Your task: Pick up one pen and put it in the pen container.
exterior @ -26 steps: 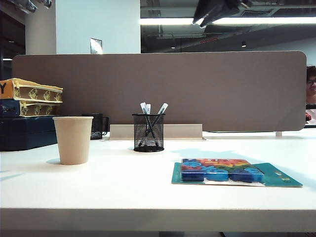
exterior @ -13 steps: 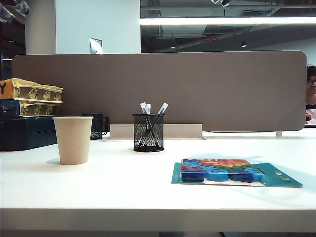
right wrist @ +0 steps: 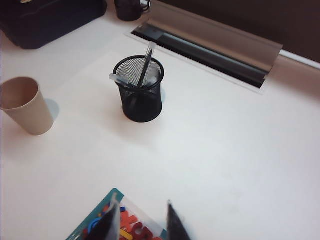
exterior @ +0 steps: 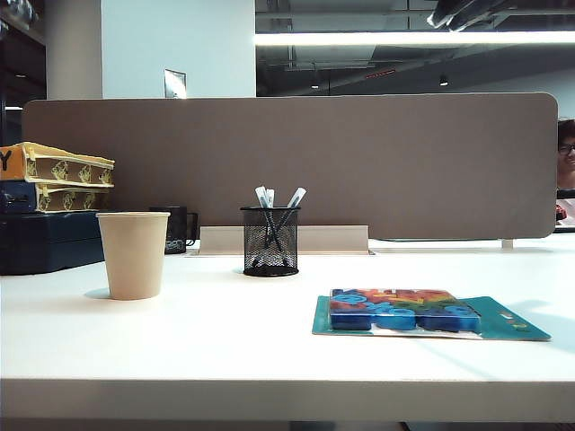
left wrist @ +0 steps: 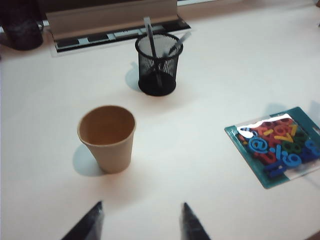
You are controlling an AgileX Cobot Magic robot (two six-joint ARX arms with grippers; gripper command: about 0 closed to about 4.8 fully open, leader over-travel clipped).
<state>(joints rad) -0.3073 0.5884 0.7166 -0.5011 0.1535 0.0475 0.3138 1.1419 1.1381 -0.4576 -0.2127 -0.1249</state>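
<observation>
Pen container (exterior: 269, 241) sits mid-desk toward the back edge, just in front of the cable slot (right wrist: 207, 50), upright. Pens (exterior: 263, 197) are standing in it, pale cap ends up, leaning and crossing each other; three caps visible from the front view. No pen lying loose on the desk (exterior: 225, 332) in any view. Paper cup (exterior: 133, 254) is upright toward the left edge, well apart from the container. Letter puzzle pack (exterior: 404, 310) lies flat near the front right. Dark mug (exterior: 176, 228) at the back edge behind the paper cup, binders (exterior: 54, 175) stacked at the back-left corner. Left gripper (left wrist: 140, 222) is up above the front of the desk, jaws part open, nothing between them. Right gripper (right wrist: 140, 222) is high over the puzzle pack, jaws partly apart, holding nothing.
</observation>
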